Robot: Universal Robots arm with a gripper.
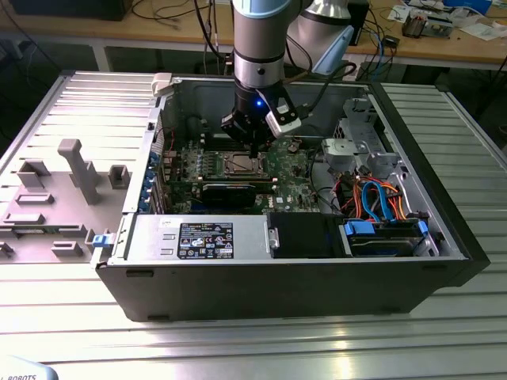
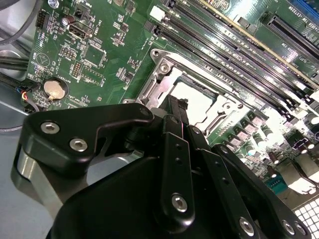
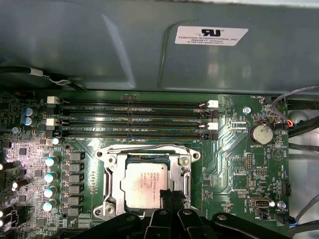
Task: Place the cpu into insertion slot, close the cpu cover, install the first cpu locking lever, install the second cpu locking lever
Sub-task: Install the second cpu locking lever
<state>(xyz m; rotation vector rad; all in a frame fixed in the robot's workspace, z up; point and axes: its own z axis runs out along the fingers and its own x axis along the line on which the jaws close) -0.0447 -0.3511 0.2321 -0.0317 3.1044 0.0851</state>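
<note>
An open computer case is seen lying on a ribbed metal counter in the exterior view, at the centre of the frame. A white label with small dark print is stuck to the case wall at the upper right of the first wrist view, and a black-and-white sticker sits on the power supply at the lower centre of the exterior view; the wording of both is left unread. The grey arm is held vertically, coming down from the top centre of the exterior view, with the end effector pointed straight down just above the insertion slot. The cpu is seated in that slot, its silver top exposed, framed by the cpu cover. The black fingers are drawn close together, grasping nothing visible.
</note>
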